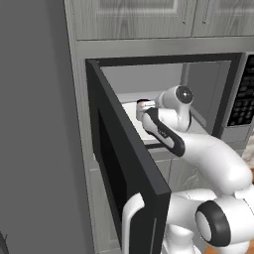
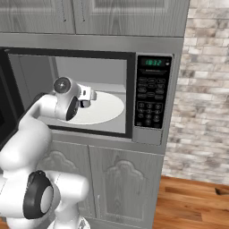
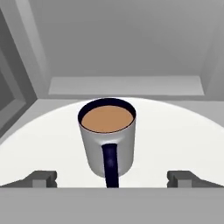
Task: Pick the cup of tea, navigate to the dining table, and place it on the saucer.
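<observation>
Place: a home kitchen, rendered.
Appliance: built-in microwave (image 2: 89, 89) set into the cabinetry, door (image 1: 124, 173) swung open, keypad and green clock display (image 2: 153, 62) at its right.
Inside: round white turntable plate (image 2: 105, 109).
Cabinets: grey wood-grain upper cabinets (image 2: 125, 15); panelled lower cabinets (image 2: 125, 188) beneath.
Walls: pale brick (image 2: 205, 89).
Floor: warm wooden planks (image 2: 192, 205).

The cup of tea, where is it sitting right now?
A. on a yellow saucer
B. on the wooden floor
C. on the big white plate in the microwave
C: the cup of tea stands on the white plate inside the open microwave.
</observation>
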You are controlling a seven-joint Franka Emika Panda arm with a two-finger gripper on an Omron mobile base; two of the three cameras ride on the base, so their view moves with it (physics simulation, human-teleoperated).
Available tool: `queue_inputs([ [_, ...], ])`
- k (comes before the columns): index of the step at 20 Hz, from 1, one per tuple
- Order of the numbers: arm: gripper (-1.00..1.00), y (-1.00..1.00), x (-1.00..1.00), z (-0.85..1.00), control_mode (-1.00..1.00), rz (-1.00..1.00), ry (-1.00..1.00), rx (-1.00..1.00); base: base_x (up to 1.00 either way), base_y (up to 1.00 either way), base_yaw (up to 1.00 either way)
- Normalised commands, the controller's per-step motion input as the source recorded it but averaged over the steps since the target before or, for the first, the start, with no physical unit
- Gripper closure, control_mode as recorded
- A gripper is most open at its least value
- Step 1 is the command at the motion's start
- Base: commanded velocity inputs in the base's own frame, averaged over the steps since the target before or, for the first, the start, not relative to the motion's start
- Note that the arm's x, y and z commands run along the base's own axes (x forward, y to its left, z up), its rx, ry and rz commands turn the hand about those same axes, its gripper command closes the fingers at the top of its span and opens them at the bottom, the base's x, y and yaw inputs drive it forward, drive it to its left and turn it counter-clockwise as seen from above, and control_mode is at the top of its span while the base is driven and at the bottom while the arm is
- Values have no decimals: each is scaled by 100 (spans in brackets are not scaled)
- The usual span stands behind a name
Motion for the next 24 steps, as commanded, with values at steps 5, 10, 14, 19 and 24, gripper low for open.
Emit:
queue_inputs([
  [5,-100,0,10,-12,-100,0,4,0,0,0,0],
  [10,-100,0,4,-16,-100,0,4,0,0,0,0],
  [14,-100,5,13,-11,-100,0,5,0,0,0,0],
  [19,-100,10,20,-9,-100,0,6,0,0,0,0],
  [24,-100,10,20,-11,-100,0,5,0,0,0,0],
])
